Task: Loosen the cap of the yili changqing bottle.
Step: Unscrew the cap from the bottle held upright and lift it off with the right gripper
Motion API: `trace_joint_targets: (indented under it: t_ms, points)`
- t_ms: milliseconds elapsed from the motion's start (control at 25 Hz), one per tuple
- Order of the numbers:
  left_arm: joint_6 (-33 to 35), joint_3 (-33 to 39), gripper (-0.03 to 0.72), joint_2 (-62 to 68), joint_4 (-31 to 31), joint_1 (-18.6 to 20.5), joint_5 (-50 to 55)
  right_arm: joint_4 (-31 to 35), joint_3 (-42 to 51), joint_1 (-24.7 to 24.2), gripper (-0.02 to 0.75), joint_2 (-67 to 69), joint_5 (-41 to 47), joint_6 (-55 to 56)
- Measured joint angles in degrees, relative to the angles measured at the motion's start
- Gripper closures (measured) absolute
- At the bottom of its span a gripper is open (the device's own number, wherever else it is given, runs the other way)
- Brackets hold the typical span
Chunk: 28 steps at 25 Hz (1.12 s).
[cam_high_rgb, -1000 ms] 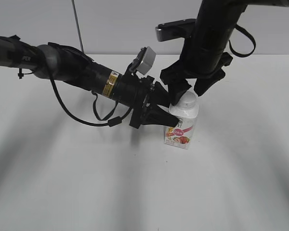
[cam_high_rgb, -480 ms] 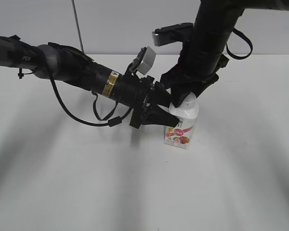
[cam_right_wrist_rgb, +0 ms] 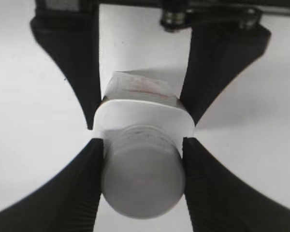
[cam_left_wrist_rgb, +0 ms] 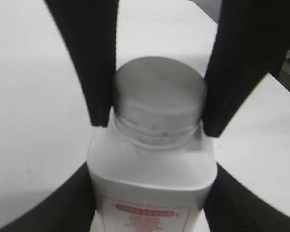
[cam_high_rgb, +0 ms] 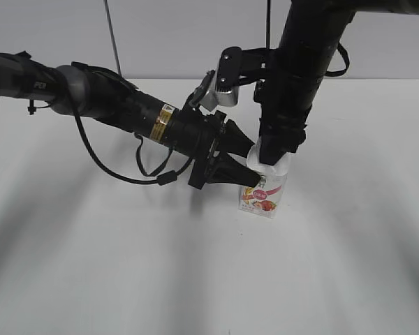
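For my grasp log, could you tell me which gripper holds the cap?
The right gripper, reaching from above, pinches the cap; the left gripper instead clamps the bottle below.

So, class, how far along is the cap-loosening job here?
Done: the left gripper clamps the bottle and the right gripper grips the cap. In hand: the twist. Left: the cap sits fully down on the neck, so no loosening shows yet.
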Motion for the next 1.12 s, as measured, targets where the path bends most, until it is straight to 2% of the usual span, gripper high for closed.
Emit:
trace_joint_targets:
  t_ms: [160,400,520,720,920,1040,1120]
  points:
    - [0.05,0.0,0.28,0.0,0.0,0.0,0.0,0.0,0.0,0.0,0.345,0.0,0.14,-10.28]
    - [0.05,0.0,0.28,0.0,0.0,-0.06,0.0,0.0,0.0,0.0,0.345,0.0,0.26,-11.8]
    - [-0.02,0.0,0.28,0.0,0.0,-0.06,0.0,0.0,0.0,0.0,0.325,0.0,0.26,-8.34]
    - [-0.75,0.0,0.28,0.0,-0.16,0.06,-0.01,-0.68,0.0,-0.05,0.173,-0.25,1.36,-4.62]
    - [-0.93,0.0,0.28,0.0,-0.22,0.06,0.04,0.32,0.0,-0.05,0.158,-1.69,0.66,-2.12]
    - [-0.93,0.0,0.28,0.0,-0.22,0.06,0.04,1.03,0.0,-0.05,0.156,-3.02,-1.43,6.28]
    - [-0.93,0.0,0.28,0.0,-0.22,0.06,0.04,1.06,0.0,-0.05,0.155,-3.77,-2.64,19.2]
